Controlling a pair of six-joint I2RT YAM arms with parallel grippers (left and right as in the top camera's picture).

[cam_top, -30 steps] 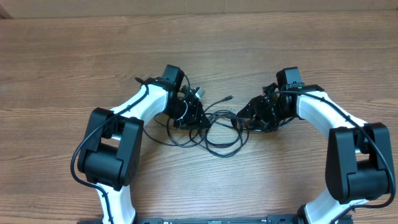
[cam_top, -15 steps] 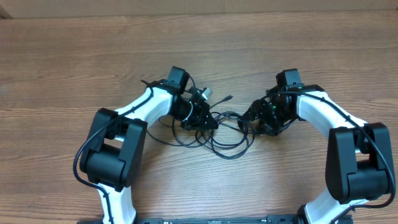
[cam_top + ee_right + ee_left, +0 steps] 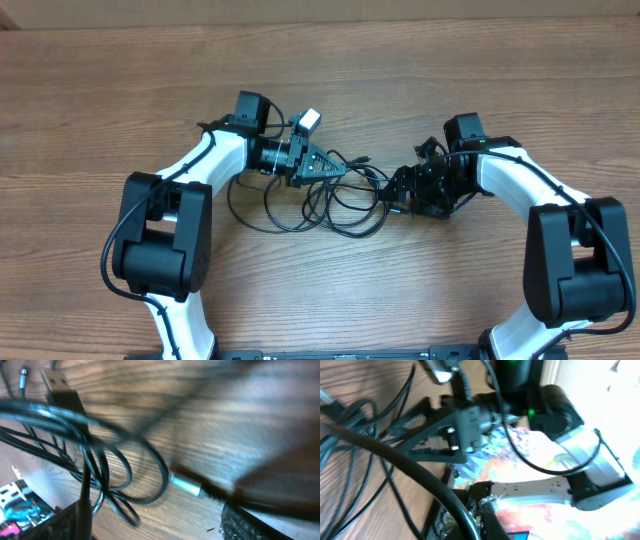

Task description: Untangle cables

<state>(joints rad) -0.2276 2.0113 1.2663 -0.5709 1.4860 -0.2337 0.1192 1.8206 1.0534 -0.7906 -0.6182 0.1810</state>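
The cables (image 3: 335, 195) are thin black cords lying in a loose tangle at the middle of the wooden tabletop (image 3: 400, 80). Several overlapping loops spread flat across the wood, the widest curving out to the left and another oval one toward the near side. One free end with a small plug (image 3: 368, 158) points to the far right. In the right wrist view, a flat rectangular plug (image 3: 64, 390) lies over crossing strands, and a silver-collared plug (image 3: 186, 485) rests beside a loop.
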